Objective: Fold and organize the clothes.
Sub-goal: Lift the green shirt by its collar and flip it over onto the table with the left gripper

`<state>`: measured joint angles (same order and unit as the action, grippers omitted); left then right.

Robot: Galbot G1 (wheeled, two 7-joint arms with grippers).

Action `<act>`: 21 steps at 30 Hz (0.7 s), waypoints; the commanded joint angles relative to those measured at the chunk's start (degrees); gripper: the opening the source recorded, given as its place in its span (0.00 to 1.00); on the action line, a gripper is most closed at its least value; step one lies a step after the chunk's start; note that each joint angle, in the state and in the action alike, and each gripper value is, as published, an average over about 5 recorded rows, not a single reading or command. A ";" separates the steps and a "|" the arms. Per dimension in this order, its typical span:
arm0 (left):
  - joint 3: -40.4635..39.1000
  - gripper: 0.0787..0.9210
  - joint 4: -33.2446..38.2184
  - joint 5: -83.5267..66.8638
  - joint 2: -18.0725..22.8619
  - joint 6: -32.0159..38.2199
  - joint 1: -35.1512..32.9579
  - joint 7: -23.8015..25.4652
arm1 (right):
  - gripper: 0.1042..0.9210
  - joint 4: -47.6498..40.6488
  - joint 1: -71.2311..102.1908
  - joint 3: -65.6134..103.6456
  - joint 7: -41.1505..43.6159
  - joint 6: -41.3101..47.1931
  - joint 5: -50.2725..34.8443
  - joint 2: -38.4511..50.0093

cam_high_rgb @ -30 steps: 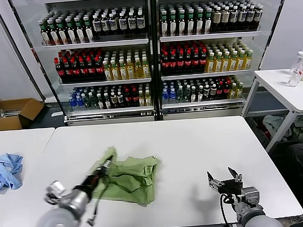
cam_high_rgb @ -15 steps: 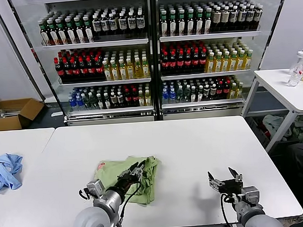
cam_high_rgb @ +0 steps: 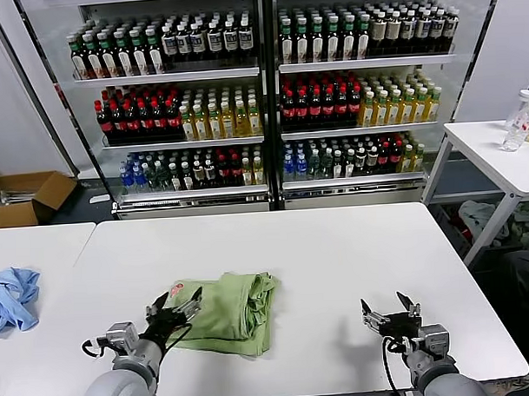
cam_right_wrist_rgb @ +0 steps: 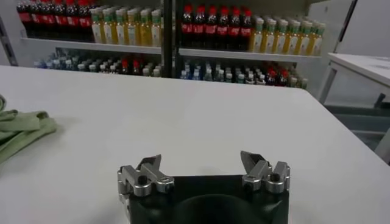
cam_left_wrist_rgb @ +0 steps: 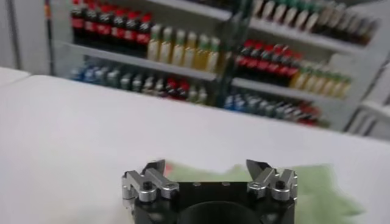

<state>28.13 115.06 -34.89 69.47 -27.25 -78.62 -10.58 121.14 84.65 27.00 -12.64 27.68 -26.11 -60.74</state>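
The light green shirt (cam_high_rgb: 227, 310) lies folded in a compact bundle on the white table (cam_high_rgb: 336, 256), a bit of its red print showing at the left edge. My left gripper (cam_high_rgb: 175, 298) is open and empty at the shirt's left edge. In the left wrist view the shirt (cam_left_wrist_rgb: 317, 182) lies just beyond the open left gripper (cam_left_wrist_rgb: 209, 165). My right gripper (cam_high_rgb: 385, 304) is open and empty near the table's front right, well away from the shirt. In the right wrist view the shirt's edge (cam_right_wrist_rgb: 18, 131) shows far off from the right gripper (cam_right_wrist_rgb: 201, 159).
A light blue garment (cam_high_rgb: 12, 298) lies on the adjoining table at the left. Drink coolers full of bottles (cam_high_rgb: 261, 102) stand behind. A side table (cam_high_rgb: 498, 155) with a bottle stands at the right, and a cardboard box (cam_high_rgb: 25, 198) sits on the floor.
My left gripper carried a flap of the shirt across to the right, then let go and drew back left, now open. The shirt is a tighter bundle. The right arm stayed put.
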 commanded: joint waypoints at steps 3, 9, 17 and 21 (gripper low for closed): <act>2.73 0.88 -11.18 1.88 -1.29 1.19 1.44 0.54 | 0.88 0.46 0.84 0.63 -0.04 0.01 0.27 -0.13; 3.26 0.88 -11.26 -6.31 -1.36 0.58 2.86 1.53 | 0.88 0.88 1.29 0.79 -0.08 0.01 0.46 -0.21; 4.96 0.73 -9.83 -21.55 -0.49 -3.11 1.30 5.55 | 0.88 1.43 1.66 1.14 -0.12 0.02 0.55 -0.33; 5.27 0.61 -10.53 -26.15 0.18 -3.80 1.35 6.97 | 0.88 1.64 2.06 1.57 -0.12 -0.08 0.56 -0.34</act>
<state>32.27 106.43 -45.34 68.99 -28.35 -77.24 -6.89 122.62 86.44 28.31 -12.76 27.66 -25.59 -61.03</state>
